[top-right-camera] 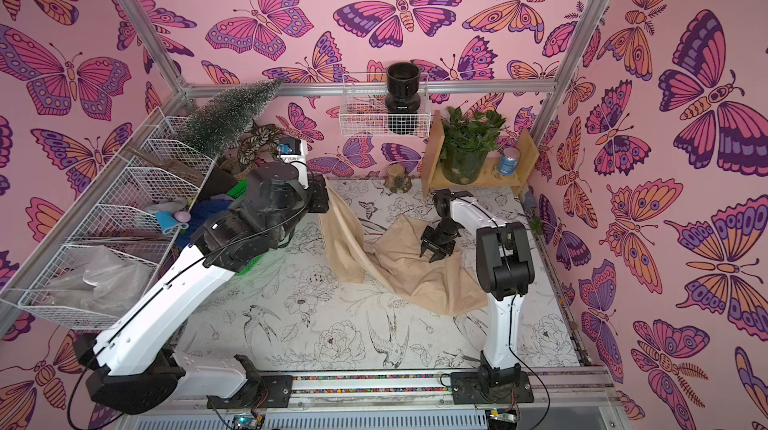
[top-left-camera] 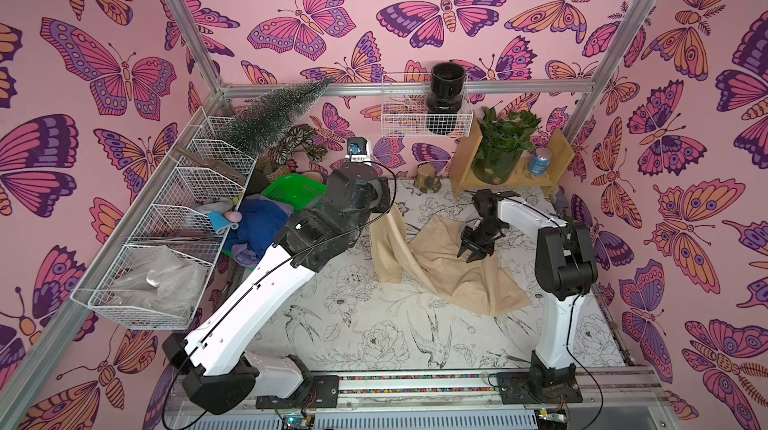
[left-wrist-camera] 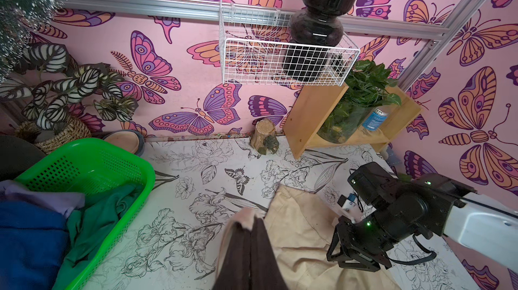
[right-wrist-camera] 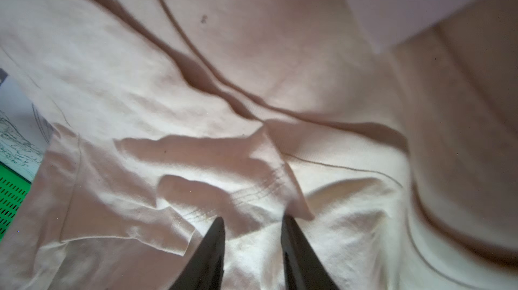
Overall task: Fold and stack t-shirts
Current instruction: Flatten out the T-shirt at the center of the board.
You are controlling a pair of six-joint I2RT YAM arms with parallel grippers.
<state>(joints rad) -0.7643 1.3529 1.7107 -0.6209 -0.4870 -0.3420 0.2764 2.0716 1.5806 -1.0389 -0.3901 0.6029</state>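
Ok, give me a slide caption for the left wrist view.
Left hand pinching a raised edge of the beige t-shirt, right hand open over it, green basket alongside.

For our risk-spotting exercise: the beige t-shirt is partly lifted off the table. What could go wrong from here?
1. The left pincer grips only a thin pinch of the beige t-shirt; it may slip free.
2. The right pincer, open over wrinkled folds, might catch several layers and bunch the cloth.

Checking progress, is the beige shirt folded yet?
Not folded: the beige shirt lies rumpled and spread, one edge pinched up by the left pincer.
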